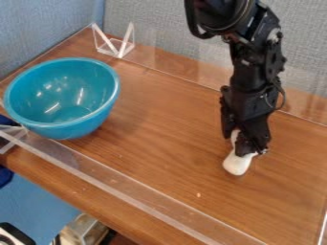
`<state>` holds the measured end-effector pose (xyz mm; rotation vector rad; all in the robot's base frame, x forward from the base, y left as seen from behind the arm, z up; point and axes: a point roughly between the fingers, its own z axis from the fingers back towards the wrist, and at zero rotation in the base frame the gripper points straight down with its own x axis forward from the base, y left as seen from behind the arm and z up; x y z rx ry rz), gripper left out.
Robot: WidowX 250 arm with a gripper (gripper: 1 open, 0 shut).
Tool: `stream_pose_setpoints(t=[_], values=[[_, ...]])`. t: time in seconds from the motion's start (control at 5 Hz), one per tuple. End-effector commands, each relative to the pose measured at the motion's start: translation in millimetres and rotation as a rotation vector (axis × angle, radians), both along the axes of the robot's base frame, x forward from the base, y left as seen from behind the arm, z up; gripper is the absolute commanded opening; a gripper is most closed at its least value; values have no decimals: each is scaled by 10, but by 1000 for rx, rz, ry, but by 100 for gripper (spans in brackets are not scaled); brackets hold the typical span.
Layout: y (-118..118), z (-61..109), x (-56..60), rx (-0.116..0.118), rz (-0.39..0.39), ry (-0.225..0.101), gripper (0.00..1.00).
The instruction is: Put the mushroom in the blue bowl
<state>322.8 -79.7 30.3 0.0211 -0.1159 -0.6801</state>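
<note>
1. The black end effector [247,148] points straight down at the right side of the brown wooden table [153,120].
2. Its fingers are partly closed around the small cream-stemmed toy mushroom [239,163], which rests on the table.
3. The large round turquoise-blue plastic bowl [60,97] sits well apart, at the left.
</note>
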Motion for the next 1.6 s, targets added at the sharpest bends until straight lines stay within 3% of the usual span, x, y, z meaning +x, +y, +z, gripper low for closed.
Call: stream_pose_setpoints(t=[0.0, 0.4, 0.8, 1.2, 1.4], values=[[19, 136, -7, -1, 7, -17, 0], [12, 94, -114, 8, -8, -4, 0], [61, 211, 11, 16, -39, 8, 0], [-25, 247, -76, 24, -40, 18, 0], [-133, 220, -56, 28, -37, 23, 0]])
